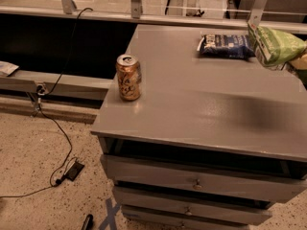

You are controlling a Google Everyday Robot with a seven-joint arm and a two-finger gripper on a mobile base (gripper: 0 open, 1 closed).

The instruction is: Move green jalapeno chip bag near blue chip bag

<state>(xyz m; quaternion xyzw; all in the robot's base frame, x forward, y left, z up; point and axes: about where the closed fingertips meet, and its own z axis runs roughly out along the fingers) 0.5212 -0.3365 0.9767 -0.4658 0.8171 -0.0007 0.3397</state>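
The green jalapeno chip bag is a crinkly light-green bag held in the air at the right edge of the view. It hangs just right of the blue chip bag and slightly overlaps that bag's right end in the picture. The blue chip bag lies flat at the back of the grey table. My gripper shows only as a yellowish part at the right edge, behind and under the green bag, and is shut on it. The bag's dark shadow falls on the tabletop below.
An orange soda can stands upright near the table's left edge. The table has drawers at the front. A black cable runs across the speckled floor at the left. A metal rail runs behind the table.
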